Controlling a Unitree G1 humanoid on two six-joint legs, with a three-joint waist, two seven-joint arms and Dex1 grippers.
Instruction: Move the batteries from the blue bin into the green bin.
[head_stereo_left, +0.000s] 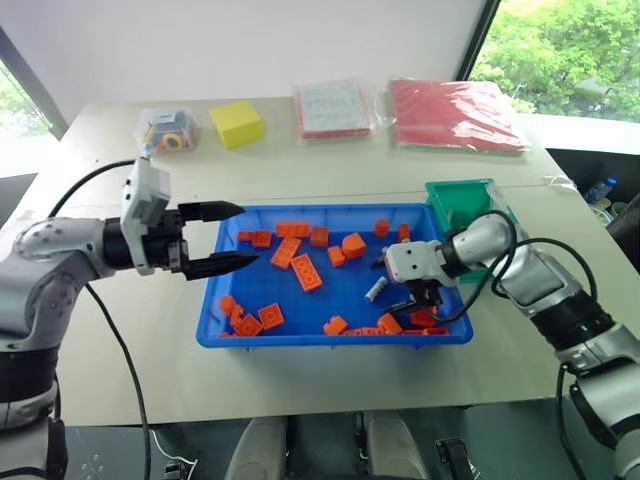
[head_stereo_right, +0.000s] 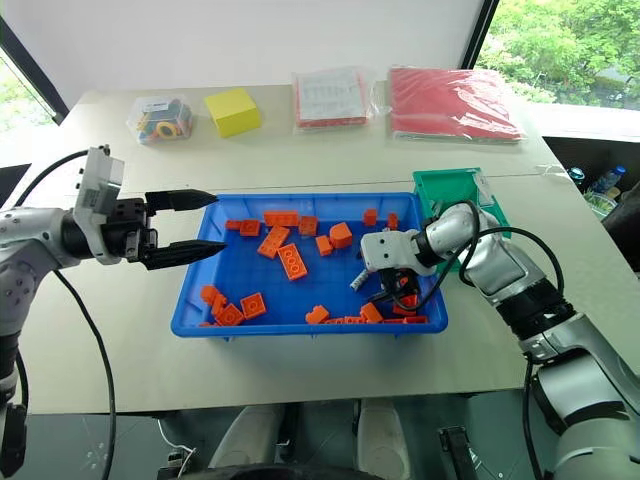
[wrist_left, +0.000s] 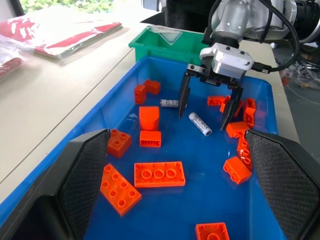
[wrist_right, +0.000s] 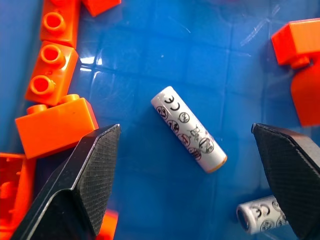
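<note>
Two batteries (wrist_right: 189, 129) lie loose in blue bin (head_stereo_left: 300, 335) among bricks (head_stereo_left: 306, 272). Right hand (wrist_left: 204, 106) wide open over one, empty. Left hand (head_stereo_left: 238, 238) open, empty, at bin's left edge. Green bin (head_stereo_left: 455, 205) beside.

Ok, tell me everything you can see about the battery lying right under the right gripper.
The battery is a small silvery-grey cylinder, metallic-looking, printed with small black marks along its side and an orange ring at one end. It lies flat and bare on the floor of the blue bin, touching no brick. The right gripper hangs over it with fingers open on either side, not touching. A second battery lies close by.
</note>
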